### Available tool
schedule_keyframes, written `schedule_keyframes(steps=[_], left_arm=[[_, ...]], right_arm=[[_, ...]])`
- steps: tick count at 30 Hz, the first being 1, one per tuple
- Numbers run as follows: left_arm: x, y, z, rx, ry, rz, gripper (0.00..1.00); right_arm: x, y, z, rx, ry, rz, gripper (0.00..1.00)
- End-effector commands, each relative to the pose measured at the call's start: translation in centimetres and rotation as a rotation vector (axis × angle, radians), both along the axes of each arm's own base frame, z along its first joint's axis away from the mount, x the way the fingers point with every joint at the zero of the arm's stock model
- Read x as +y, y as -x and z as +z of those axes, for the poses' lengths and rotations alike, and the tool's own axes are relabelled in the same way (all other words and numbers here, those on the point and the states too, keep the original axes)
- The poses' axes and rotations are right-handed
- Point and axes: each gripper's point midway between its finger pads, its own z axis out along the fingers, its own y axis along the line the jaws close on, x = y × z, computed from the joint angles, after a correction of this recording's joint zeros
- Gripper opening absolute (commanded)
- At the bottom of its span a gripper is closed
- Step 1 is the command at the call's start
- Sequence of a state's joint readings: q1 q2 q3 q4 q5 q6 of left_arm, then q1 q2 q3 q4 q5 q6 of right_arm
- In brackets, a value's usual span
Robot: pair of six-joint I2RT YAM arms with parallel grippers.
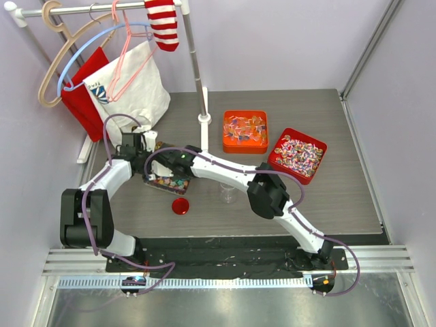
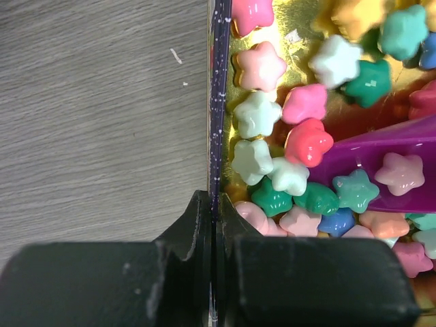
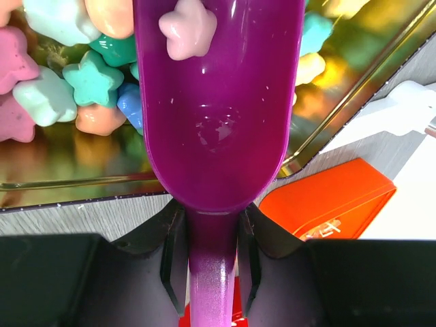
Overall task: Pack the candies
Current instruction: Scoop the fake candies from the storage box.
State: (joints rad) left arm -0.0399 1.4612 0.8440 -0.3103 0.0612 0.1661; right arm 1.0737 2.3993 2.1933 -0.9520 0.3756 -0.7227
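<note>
The candies [image 2: 306, 139] are small star-shaped sweets in pink, green, blue, white and orange. They lie in a dark tin with a gold inside [image 1: 167, 181]. My left gripper [image 2: 214, 204] is shut on the tin's thin side wall [image 2: 219, 102]. My right gripper [image 3: 212, 225] is shut on the handle of a purple scoop [image 3: 218, 122]. The scoop's bowl reaches over the tin, among the candies [image 3: 61, 82]. A single pale pink candy [image 3: 187, 27] lies in the scoop. In the top view both grippers meet at the tin, and the arms hide much of it.
A round red lid [image 1: 180, 206] and a small clear jar [image 1: 228, 194] sit in front of the tin. An orange tin [image 1: 245, 131] and a red tin [image 1: 298, 155] of wrapped sweets stand at the right. A rack post [image 1: 204, 119] with hangers, bags and a striped sock stands behind.
</note>
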Motion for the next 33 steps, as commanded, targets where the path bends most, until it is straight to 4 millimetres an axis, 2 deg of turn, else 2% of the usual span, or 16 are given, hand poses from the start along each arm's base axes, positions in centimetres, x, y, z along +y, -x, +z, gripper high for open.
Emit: schedule_keyframes(steps=[1, 6, 13, 18, 25, 30, 31, 33], left_arm=[[-1.5, -4.1, 5.4, -0.246, 0.071, -0.028, 0.0], [-1.4, -4.1, 5.3, -0.243, 0.072, -0.026, 0.0], [-1.5, -4.1, 5.1, -0.239, 0.076, -0.024, 0.0], [-1.4, -4.1, 5.0, -0.238, 0.076, -0.022, 0.0], [-1.2, -4.2, 4.7, -0.234, 0.077, -0.012, 0.0], [-1.2, -4.1, 4.6, -0.232, 0.1, -0.016, 0.0], [-1.2, -4.1, 4.6, -0.228, 0.117, -0.019, 0.0], [-1.4, -4.0, 4.5, -0.221, 0.134, -0.034, 0.0]], right_arm=[[2.2, 0.3, 0.0, 0.008, -0.103, -0.021, 0.01], [3.9, -0.1, 0.8, 0.001, -0.19, -0.06, 0.01], [5.9, 1.1, 0.3, 0.034, -0.251, -0.048, 0.01], [7.0, 1.2, 0.5, 0.02, -0.297, -0.059, 0.01], [6.7, 0.0, 2.2, -0.094, -0.34, -0.089, 0.01], [5.4, -0.4, 2.7, -0.147, -0.31, -0.082, 0.01], [4.9, -0.3, 2.0, -0.144, -0.297, -0.08, 0.01], [4.4, -0.3, 2.6, -0.152, -0.298, -0.072, 0.01]])
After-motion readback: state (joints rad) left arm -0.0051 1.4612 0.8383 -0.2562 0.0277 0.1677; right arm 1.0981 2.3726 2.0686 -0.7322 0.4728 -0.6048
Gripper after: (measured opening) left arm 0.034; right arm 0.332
